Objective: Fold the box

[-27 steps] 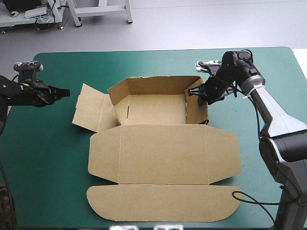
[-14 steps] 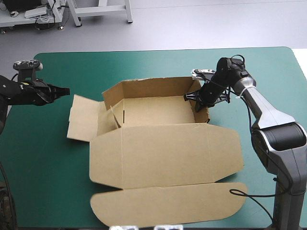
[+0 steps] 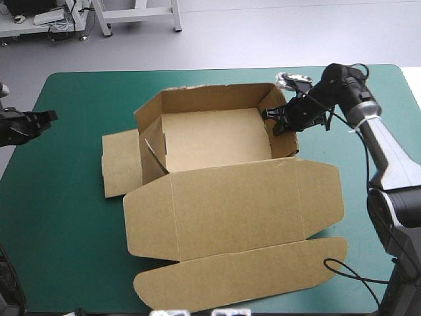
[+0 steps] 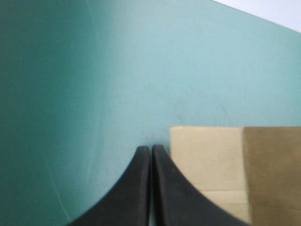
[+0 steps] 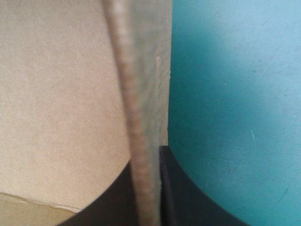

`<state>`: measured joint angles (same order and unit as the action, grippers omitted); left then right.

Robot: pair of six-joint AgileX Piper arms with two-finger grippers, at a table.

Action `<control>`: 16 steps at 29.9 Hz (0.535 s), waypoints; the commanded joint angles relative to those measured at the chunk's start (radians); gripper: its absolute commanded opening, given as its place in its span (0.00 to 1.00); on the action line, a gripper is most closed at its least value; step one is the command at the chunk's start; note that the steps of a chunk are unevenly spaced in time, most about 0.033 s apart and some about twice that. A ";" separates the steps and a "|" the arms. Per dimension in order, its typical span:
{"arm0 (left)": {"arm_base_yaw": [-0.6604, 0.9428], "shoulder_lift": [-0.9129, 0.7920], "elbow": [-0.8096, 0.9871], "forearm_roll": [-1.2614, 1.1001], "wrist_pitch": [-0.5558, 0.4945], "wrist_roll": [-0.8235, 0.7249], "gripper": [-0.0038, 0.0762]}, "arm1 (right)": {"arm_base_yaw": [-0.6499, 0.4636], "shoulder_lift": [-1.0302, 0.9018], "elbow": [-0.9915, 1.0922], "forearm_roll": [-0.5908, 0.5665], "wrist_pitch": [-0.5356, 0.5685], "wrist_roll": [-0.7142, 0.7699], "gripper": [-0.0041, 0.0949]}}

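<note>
The box is being lifted mid-table with its back and right wall up, left flap and lid flat. The right gripper is pinched onto the right wall. The left gripper is closed, empty, well apart. Risk: nothing braces the box, so a tug could slide it or slip the wall free. Only the right wrist view shows board clamped between the fingers; only the left wrist view shows its fingers meeting.

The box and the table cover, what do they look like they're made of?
The box looks like matte brown corrugated cardboard; its cut edge shows ribbing in the right wrist view. The teal-green cover looks smooth, faintly scuffed, maybe vinyl or rubber.
</note>
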<state>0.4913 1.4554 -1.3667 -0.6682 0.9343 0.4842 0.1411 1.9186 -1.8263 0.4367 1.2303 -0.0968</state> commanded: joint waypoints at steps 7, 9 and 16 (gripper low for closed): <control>0.112 0.012 -0.028 -0.360 0.070 0.142 0.04 | -0.211 -0.270 -0.029 0.376 0.016 -0.094 0.02; 0.110 0.036 -0.028 -0.435 0.118 0.162 0.04 | -0.249 -0.306 -0.029 0.463 0.016 -0.125 0.02; 0.099 0.097 -0.028 -0.881 0.364 0.267 0.04 | -0.276 -0.377 -0.029 0.506 0.016 -0.148 0.02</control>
<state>0.6013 1.5805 -1.3667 -1.2828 1.1811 0.7153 -0.1284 1.6010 -1.8263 0.8550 1.2427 -0.2357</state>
